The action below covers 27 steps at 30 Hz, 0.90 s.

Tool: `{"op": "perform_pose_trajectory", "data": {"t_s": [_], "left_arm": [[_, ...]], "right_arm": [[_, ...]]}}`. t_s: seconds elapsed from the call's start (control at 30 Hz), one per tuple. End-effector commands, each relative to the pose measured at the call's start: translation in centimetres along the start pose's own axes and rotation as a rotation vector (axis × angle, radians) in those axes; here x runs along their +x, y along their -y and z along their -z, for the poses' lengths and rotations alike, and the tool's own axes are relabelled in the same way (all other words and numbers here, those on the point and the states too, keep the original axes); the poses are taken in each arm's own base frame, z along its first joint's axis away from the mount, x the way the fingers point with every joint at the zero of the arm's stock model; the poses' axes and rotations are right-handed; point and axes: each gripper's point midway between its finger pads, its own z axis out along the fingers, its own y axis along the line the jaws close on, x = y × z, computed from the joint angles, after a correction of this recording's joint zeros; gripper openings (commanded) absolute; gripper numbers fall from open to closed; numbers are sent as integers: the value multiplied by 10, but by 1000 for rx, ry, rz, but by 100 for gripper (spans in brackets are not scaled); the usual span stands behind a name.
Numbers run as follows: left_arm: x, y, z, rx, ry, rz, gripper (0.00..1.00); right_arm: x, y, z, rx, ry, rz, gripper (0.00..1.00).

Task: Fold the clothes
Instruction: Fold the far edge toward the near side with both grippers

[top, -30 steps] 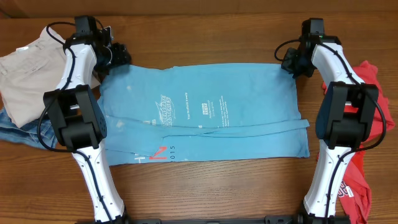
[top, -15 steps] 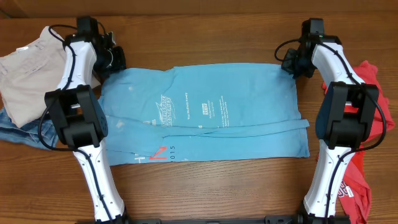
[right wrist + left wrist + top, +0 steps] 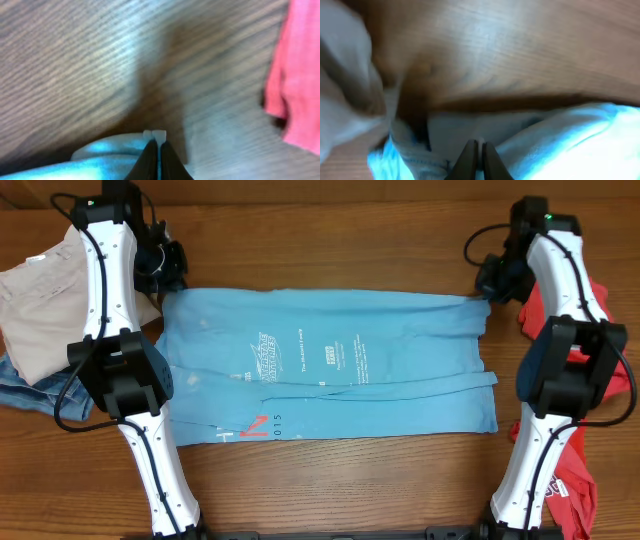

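- Two corners pinned! The left end effector (image 3: 166, 272) is clamped tight on the far left corner of the sky-blue cotton T-shirt (image 3: 330, 370).
- Over to the right end effector (image 3: 488, 286): fingers (image 3: 150, 150) pressed together, nipping the far right corner.
- Between them the shirt lies spread on the wooden desk (image 3: 330, 480), print up.
- Crumpled red cotton T-shirts (image 3: 575, 480) lie beside the right arm.

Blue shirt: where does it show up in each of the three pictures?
Overhead: blue shirt lies spread mid-table, between the two arms.
Left wrist: it runs along the bottom, brightest at right.
Right wrist: it sits in the bottom left.
Shared landmark: the wooden table.
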Motion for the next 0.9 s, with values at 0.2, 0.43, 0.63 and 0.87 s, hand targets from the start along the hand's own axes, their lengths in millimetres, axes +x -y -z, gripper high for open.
{"op": "perform_pose_trajectory", "data": {"t_s": [0.2,0.43,0.63,0.87], "left_arm": [[29,-27,12,-144,-101,63,4],[31,-26,30,-154,-71,56,4],[42,-30,57,-204,-38,50,4],[74,-36,58,-230,-118,60,4]], "right_arm": [[15,14,26,39,-65,63,4],[27,46,31,150,-122,53,4],[30,65,46,149,-134,32,4],[46,54,63,83,-171,70,4]]}}
